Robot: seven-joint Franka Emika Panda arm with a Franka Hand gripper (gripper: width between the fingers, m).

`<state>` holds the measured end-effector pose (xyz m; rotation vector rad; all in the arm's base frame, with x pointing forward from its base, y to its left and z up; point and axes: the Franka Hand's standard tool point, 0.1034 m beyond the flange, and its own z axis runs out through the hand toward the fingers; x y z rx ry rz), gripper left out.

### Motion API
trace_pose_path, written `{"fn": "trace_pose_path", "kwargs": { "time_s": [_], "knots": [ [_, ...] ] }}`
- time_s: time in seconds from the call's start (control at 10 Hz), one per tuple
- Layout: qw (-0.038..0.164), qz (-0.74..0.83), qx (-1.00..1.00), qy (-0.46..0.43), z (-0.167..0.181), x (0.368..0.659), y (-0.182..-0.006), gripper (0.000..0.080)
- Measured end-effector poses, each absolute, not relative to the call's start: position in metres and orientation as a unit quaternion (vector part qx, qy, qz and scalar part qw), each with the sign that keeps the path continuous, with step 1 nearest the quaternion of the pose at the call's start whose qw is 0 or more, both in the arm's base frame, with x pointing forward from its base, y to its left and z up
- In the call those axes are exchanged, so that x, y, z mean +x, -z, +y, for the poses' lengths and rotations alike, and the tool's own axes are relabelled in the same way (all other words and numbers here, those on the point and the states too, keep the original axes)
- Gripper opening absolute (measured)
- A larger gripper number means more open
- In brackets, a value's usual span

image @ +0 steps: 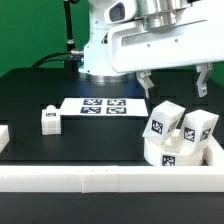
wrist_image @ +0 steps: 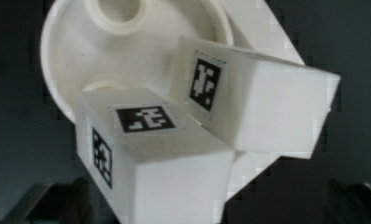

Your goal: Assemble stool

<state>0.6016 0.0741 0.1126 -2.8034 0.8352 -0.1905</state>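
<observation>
The white round stool seat (image: 168, 155) lies against the front right corner rails, with two blocky tagged legs (image: 164, 122) (image: 198, 127) standing up from it. A third leg (image: 49, 118) lies loose at the exterior view's left. My gripper (image: 174, 88) hangs open and empty just above the two standing legs, with one finger (image: 146, 83) on either side. The wrist view looks down on the seat (wrist_image: 93, 70) and both legs (wrist_image: 253, 95) (wrist_image: 164, 165). The gripper (wrist_image: 185, 208) has its dark fingers (wrist_image: 54, 202) at the frame's edge, wide apart.
The marker board (image: 103, 105) lies flat in the middle of the black table. White border rails (image: 90, 180) run along the front edge and the right side. The robot base (image: 100, 55) stands behind the board.
</observation>
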Motion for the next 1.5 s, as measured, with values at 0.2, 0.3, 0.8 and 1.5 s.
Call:
{"fn": "trace_pose_path", "kwargs": {
  "time_s": [0.2, 0.3, 0.8, 1.5],
  "knots": [
    [0.069, 0.085, -0.99, 0.091, 0.066, 0.6, -0.107, 0.0649],
    [0.058, 0.009, -0.994, 0.093, 0.066, 0.6, -0.105, 0.0649],
    [0.018, -0.222, -0.971, 0.086, 0.05, 0.604, -0.106, 0.0649],
    [0.011, -0.24, -0.968, -0.077, 0.055, 0.591, -0.099, 0.0649]
  ]
}}
